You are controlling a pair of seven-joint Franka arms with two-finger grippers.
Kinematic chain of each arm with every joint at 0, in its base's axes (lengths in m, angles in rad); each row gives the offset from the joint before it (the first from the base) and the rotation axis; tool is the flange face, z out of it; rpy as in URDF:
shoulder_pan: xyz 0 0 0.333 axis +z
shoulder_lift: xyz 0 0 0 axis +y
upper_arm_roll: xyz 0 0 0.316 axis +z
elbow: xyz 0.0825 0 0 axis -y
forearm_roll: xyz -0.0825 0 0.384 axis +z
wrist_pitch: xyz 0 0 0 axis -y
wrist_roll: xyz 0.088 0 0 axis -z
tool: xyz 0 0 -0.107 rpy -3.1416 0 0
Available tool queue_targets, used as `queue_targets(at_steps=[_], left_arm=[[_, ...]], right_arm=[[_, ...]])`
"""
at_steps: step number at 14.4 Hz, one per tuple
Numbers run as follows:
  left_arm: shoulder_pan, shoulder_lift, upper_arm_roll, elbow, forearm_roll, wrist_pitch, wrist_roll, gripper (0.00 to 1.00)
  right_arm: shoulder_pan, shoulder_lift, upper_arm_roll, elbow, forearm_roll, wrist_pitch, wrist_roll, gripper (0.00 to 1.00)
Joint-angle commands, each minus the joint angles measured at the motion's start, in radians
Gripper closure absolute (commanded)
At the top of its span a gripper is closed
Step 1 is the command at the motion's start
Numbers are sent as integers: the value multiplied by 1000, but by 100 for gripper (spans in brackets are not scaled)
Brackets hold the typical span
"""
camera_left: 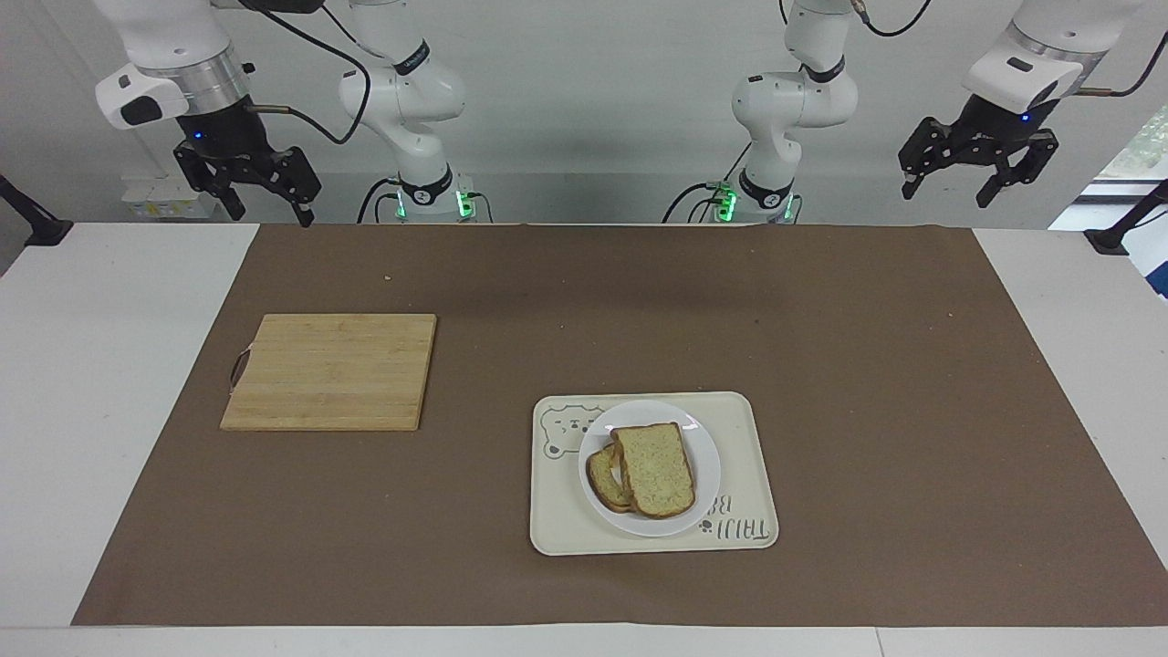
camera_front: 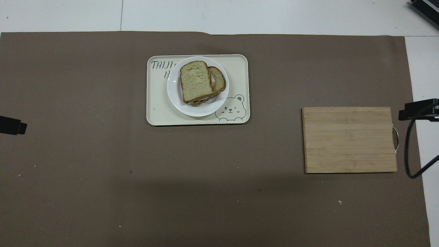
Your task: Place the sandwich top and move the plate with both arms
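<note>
While the sandwich top (camera_left: 653, 469) lies on the lower slice on the plate (camera_left: 708, 467), itself on the tray (camera_left: 748, 429), note your load: soft, light bread, and a stiff, slippery plate best taken at its rim at 3 and 9 o'clock. Left end effector (camera_left: 980, 172) and right end effector (camera_left: 265, 193) hang spread, empty, over the surface's left and right sides

Two white jointed arms: rounded glossy shells, black rings at joints, grey metal wrist collars. Green lights glow at both bases. Black cables loop along the upper links. Left gripper (camera_left: 978, 173) and right gripper (camera_left: 260, 196): black linkage fingers, small blue light on each.
</note>
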Motion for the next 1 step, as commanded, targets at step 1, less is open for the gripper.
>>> queue_targets(at_steps=[1], left_arm=[[-14,-28,4,-37,17,27,-19,0]], right_arm=[[-1,-13,-2,-11,2,-7,-26,0]])
